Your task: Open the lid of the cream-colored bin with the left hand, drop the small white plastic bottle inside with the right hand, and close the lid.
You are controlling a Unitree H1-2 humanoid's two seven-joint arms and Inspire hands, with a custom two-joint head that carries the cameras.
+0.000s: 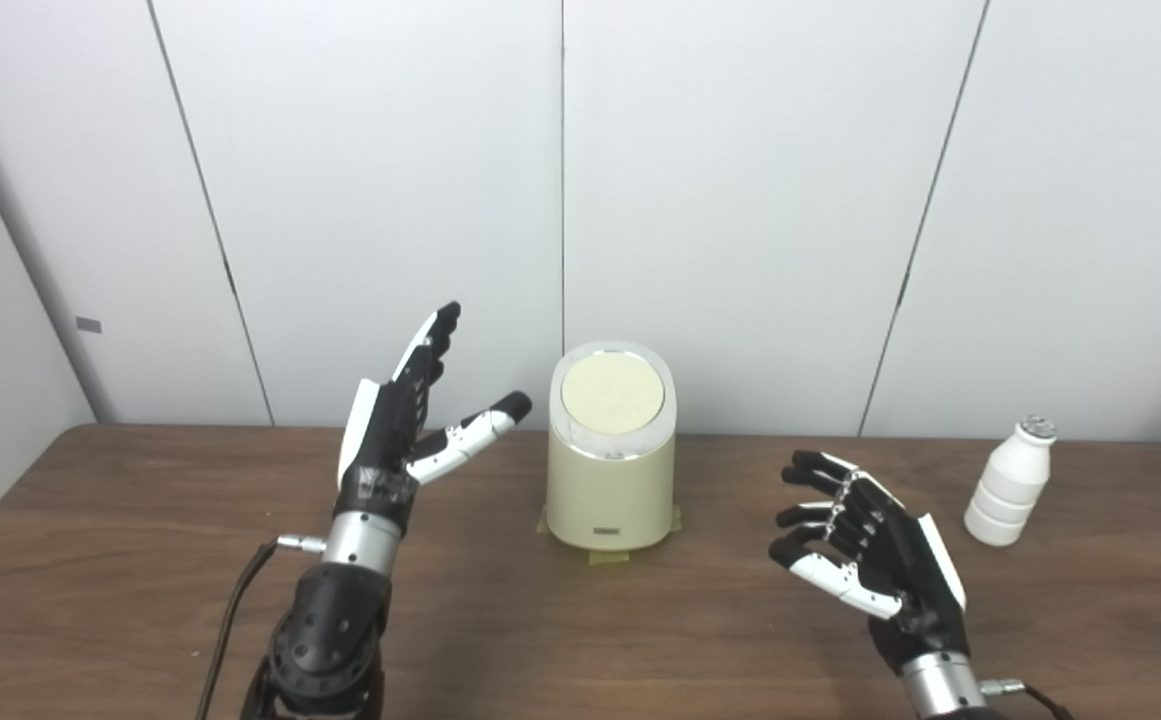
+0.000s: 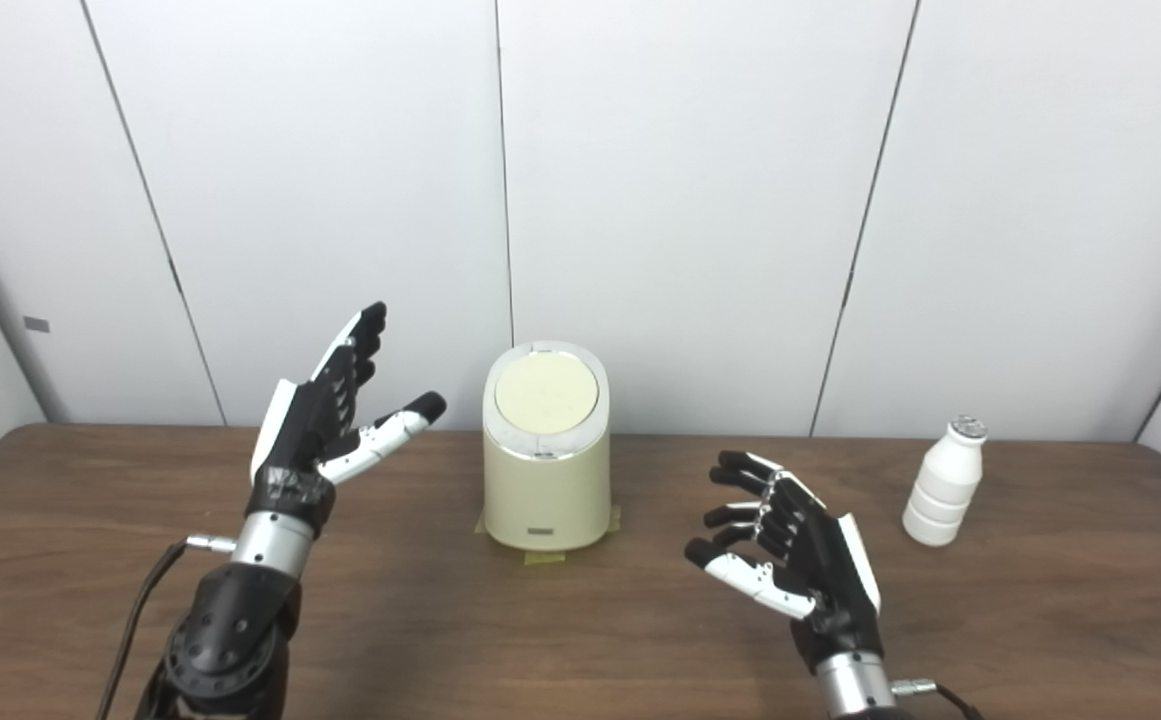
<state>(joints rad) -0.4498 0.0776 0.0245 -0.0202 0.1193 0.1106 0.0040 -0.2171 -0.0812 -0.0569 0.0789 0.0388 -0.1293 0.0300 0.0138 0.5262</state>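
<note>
Left eye view, scene: a dark wood bench (image 1: 140, 560) in front of white wall panels (image 1: 740, 200), with both arms coming in from the bottom edge.
Bin: the cream-colored bin (image 1: 611, 480) stands upright near the middle of the bench, close to the back edge, on bits of yellowish tape (image 1: 608, 557).
Lid: the round lid (image 1: 612, 392) lies flat and closed on top of the bin.
Bottle: the small white plastic bottle (image 1: 1010, 484) stands upright at the far right of the bench, well apart from the bin, with a silvery cap on top.
Left hand: the left hand (image 1: 402, 420) is raised above the bench to the left of the bin, fingers straight and close together, thumb pointing toward the bin, holding nothing and touching nothing.
Right hand: the right hand (image 1: 865, 545) hovers low between bin and bottle, palm turned inward, fingers loosely curled yet apart, empty, clear of both things.
</note>
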